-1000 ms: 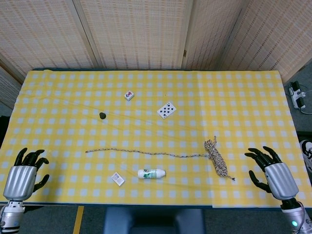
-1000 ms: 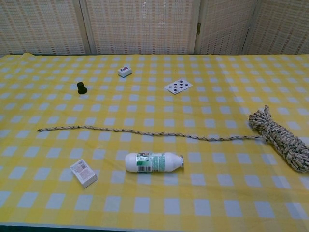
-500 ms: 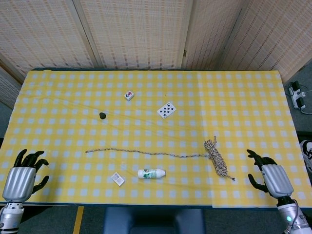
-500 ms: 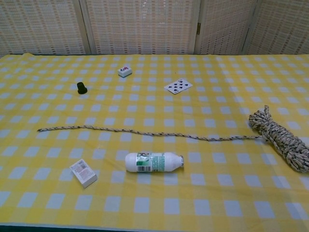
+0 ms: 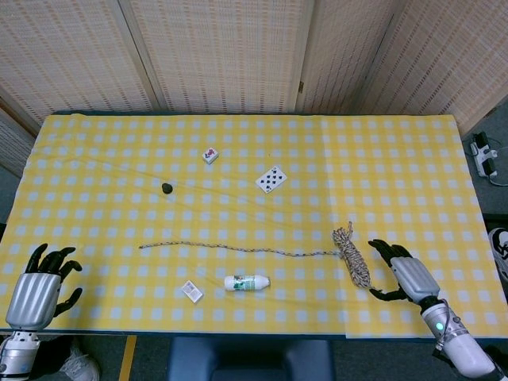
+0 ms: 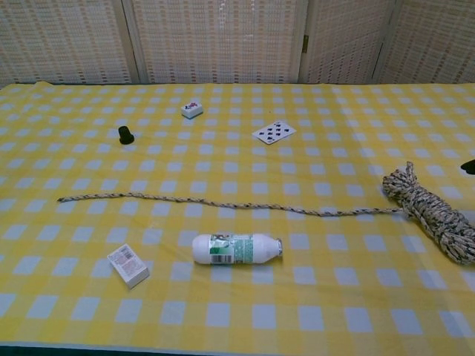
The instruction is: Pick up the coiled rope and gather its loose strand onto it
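Observation:
The coiled rope [image 5: 354, 259] [image 6: 432, 213] lies as a tight speckled bundle on the right of the yellow checked table. Its loose strand [image 5: 238, 248] [image 6: 215, 202] runs straight out to the left across the cloth. My right hand [image 5: 403, 274] hovers just right of the coil, fingers spread and empty, not touching it; in the chest view only a dark fingertip [image 6: 468, 167] shows at the right edge. At the front left corner of the table my left hand [image 5: 40, 282] is open and holds nothing.
A white bottle [image 5: 247, 282] [image 6: 236, 248] lies just in front of the strand, a small box [image 5: 191, 291] [image 6: 128, 265] to its left. Further back are a black cap [image 5: 167, 188], a mahjong tile [image 5: 209, 155] and a playing card [image 5: 271, 179].
My right hand has moved left from the table's right edge to just beside the coil. The left hand has shifted only slightly. The rope has not moved.

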Tool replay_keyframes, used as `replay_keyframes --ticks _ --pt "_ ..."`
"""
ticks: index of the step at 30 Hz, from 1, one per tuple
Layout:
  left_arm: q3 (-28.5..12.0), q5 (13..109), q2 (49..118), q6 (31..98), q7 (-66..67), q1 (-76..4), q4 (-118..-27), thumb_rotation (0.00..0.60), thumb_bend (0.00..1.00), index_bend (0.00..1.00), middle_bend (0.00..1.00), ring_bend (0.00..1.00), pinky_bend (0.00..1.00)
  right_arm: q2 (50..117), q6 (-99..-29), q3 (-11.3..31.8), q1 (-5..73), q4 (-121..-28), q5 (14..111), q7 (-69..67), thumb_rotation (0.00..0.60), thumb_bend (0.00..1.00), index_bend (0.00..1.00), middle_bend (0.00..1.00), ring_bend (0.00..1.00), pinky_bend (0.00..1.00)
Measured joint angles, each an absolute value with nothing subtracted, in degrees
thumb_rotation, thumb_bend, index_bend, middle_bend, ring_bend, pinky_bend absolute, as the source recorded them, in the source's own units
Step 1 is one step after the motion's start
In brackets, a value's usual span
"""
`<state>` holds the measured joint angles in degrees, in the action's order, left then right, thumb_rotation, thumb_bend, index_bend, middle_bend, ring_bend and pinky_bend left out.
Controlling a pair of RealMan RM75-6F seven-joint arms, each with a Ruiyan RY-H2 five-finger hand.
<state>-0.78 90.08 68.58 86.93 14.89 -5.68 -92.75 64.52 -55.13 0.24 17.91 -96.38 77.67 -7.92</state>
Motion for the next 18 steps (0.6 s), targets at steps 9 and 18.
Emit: replay_keyframes --ticks 9,18 --pt "-0.3 91.0 68.3 86.3 13.9 -6.1 -92.9 0.6 0.28 0.47 0.26 0.26 0.13 68.6 -50.1 1.7 22.1 -92.4 75.7 -6.7 0.511 0.28 0.0 0.07 0.15 0.06" --pt "0.0 90.9 67.8 85.3 12.7 -6.3 -93.2 0.6 0.28 0.47 0.26 0.26 0.13 73.3 -48.2 2.6 25.4 -90.1 76.8 -5.3 0.509 0.28 0.0 0.07 0.17 0.06"
